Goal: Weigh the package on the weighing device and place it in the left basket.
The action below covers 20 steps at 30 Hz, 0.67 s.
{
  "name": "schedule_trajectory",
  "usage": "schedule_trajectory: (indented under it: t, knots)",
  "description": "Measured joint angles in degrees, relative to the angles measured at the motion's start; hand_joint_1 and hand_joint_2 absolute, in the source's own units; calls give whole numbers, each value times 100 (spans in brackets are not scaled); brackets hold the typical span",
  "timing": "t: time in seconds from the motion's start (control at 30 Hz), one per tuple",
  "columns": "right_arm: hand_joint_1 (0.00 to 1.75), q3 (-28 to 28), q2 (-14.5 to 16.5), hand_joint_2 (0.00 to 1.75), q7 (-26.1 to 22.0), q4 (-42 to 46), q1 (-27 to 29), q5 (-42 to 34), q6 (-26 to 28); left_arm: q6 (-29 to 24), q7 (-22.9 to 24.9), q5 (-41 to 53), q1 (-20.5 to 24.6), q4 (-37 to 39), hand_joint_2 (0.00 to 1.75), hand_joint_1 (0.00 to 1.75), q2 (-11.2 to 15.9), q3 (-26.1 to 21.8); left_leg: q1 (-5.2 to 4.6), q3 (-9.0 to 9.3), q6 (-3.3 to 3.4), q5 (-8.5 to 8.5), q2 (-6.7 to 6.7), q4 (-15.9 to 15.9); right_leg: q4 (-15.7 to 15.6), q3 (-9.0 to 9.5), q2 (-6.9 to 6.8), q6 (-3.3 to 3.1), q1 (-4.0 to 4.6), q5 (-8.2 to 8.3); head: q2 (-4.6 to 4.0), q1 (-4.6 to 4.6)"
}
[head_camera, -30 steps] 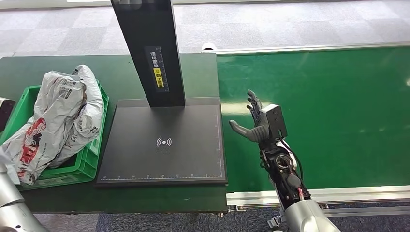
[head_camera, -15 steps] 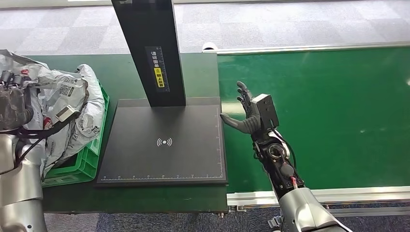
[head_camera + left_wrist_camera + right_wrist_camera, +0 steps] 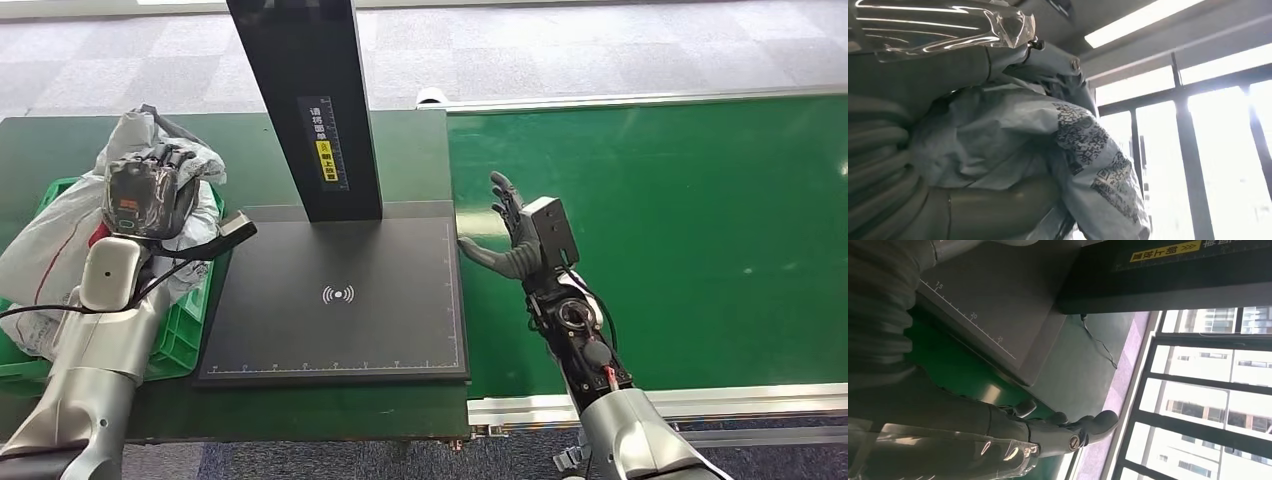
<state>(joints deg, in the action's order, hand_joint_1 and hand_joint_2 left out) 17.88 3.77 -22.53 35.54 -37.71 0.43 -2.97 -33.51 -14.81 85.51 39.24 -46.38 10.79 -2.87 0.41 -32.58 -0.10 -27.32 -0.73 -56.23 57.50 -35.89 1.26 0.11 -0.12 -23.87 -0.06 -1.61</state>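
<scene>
- the left hand (image 3: 150, 188) is above the far end of the green basket (image 3: 185, 325), on the left side of the desk (image 3: 400, 150), and its fingers are closed around the package (image 3: 55, 235).
- the package is a grey-white plastic mailing bag with black print and some red marks. its upper part is bunched in the left hand, and the rest hangs down over the basket.
- in the left wrist view the crumpled bag (image 3: 1038, 145) is pressed against the thumb and the ribbed cover of the hand, with printed code patterns on its surface.
- i cannot tell if the lower part of the package touches the bottom of the basket, because the left arm (image 3: 95, 360) covers that place.
- the weighing device (image 3: 338, 295) is a flat black plate with a white signal mark in the middle and a ruler scale along its edges. a black upright column (image 3: 305, 100) with a yellow label stands at its far side. the basket is just beside its left edge.
- the right hand (image 3: 515, 240) holds nothing. its fingers are spread and point away from the robot, and the thumb reaches toward the right edge of the weighing plate.
- the right hand is over the green conveyor belt (image 3: 680, 230), near its border with the desk.
- in the right wrist view the dark fingers (image 3: 1088, 426) are stretched out, apart from each other, near the plate edge (image 3: 973, 320) with the scale marks.
</scene>
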Motion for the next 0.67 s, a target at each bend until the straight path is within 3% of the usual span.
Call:
schedule_trajectory:
  t: [0.13, 0.37, 0.47, 0.53, 0.67]
  knots:
    - [0, 0, -47, 175, -11, 0, 40, 42, 0, 105, 334, 65, 186, 657, 175, 0, 50, 176, 0, -1, 0, 0, 1, 1, 0, 0, 1, 0, 0, -1, 1, 0]
    - [0, 1, -70, 175, -18, 10, 94, 138, -23, -392, 1771, 113, 288, 1038, 175, 0, 184, 274, 0, -1, 0, 0, 5, 1, 1, 1, 4, 0, 0, 0, 0, 1]
    - [0, 2, -57, 175, -11, 11, 94, 175, -43, -551, 1828, 25, 56, 618, 175, 0, 245, 149, 3, -3, 0, 0, 5, 1, 1, -2, 5, 0, 2, -1, 1, -1]
    - [0, 4, -43, 175, -9, 11, 89, 181, -46, -569, 1563, -244, -121, 241, 175, 0, 236, 16, 4, -5, 0, -1, 4, 1, 1, -3, 4, 0, 3, -1, 0, 0]
    - [0, 11, -20, 175, -9, 9, 81, 191, -73, -574, 369, -943, -502, -696, 0, 0, 46, -437, 2, -6, 0, -1, 6, 1, 0, -4, 4, 1, 1, -2, 0, 1]
